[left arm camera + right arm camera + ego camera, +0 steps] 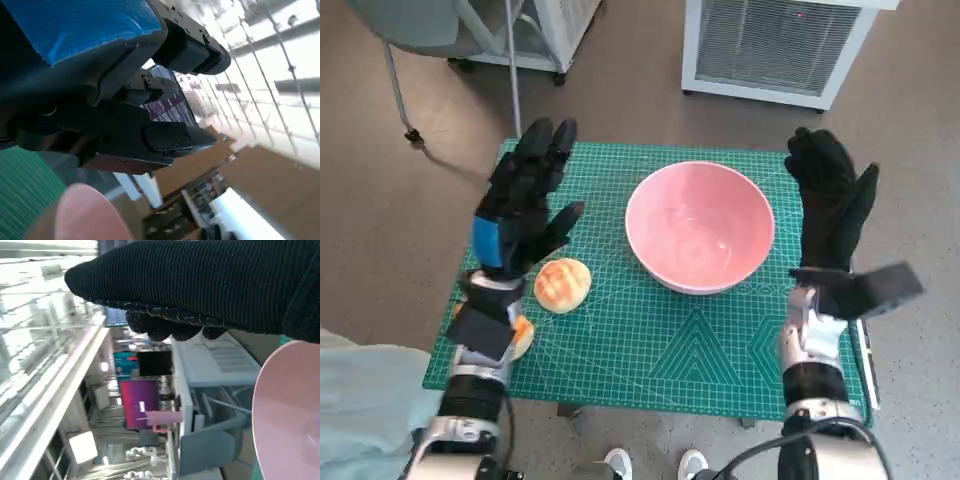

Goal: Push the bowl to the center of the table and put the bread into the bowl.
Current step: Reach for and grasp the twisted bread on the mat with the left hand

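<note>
Bread (562, 285) lies on the counter (700, 350) just beside the left hand (523, 205), the bowl (699, 226) sits near centre, both hands empty with spread fingers, right hand (832, 205) beside the bowl, so pushing the bowl likely comes next.

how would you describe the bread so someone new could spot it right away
Start at the green mat on the table, with the pink bowl near its middle. The bread lies on the mat beside the bowl, just below the left hand. It is a small, round, golden-brown bun, far smaller than the bowl.
</note>
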{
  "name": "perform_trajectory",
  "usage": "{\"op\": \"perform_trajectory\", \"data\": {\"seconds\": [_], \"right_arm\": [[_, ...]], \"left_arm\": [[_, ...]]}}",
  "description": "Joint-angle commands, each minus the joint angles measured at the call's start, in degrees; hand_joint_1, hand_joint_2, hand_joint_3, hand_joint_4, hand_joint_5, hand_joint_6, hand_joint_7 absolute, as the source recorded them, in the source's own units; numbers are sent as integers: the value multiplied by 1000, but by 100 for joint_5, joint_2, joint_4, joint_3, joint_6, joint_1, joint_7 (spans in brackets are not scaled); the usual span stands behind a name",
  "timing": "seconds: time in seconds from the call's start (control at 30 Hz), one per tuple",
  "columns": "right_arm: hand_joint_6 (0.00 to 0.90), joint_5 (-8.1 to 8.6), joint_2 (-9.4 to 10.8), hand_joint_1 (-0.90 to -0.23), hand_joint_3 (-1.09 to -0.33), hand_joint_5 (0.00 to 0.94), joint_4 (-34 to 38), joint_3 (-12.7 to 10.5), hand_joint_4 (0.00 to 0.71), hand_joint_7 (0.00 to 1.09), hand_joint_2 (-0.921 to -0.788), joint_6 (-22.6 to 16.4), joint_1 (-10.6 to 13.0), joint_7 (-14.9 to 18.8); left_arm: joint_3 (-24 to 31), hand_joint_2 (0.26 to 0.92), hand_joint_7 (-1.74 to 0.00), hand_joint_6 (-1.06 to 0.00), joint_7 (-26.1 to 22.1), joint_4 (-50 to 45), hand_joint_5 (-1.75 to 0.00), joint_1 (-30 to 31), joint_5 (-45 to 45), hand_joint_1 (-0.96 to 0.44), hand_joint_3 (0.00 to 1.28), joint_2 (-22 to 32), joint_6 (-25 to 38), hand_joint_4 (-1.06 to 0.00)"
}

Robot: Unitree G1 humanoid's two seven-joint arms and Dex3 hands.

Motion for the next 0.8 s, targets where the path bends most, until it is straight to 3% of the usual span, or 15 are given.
{"op": "perform_trajectory", "data": {"seconds": [0.03,0.17,0.33,0.5,0.63,0.8], "right_arm": [[8,-41,85,-523,-794,10,-1122,337,288,630,-921,-71,774,242],[1,-214,46,-546,-795,13,-2068,616,294,674,-921,-224,1259,305],[-1,-341,-25,-549,-808,14,-2673,813,295,682,-921,-205,1575,284],[-1,-363,-77,-550,-823,14,-3137,950,293,678,-921,-96,1794,242],[-1,-311,-39,-550,-831,13,-3351,1020,288,672,-921,86,1878,174],[-1,-337,-4,-549,-830,13,-3455,1069,285,666,-921,253,1880,89]], "left_arm": [[135,921,-2,-456,-33,218,0,62,619,-308,281,1215,-249,-319],[33,921,0,-445,-967,461,0,28,302,-317,247,2149,-274,-260],[-78,921,0,-435,-1921,640,-1,31,-59,-297,189,2842,-260,-213],[-224,912,0,-412,-3056,815,-1,69,-334,-297,99,3547,-62,-175],[-294,871,0,-388,-3392,711,0,194,-183,-306,51,3871,249,-144],[-390,837,0,-370,-3466,499,0,421,95,-314,25,4119,428,-106]]}}
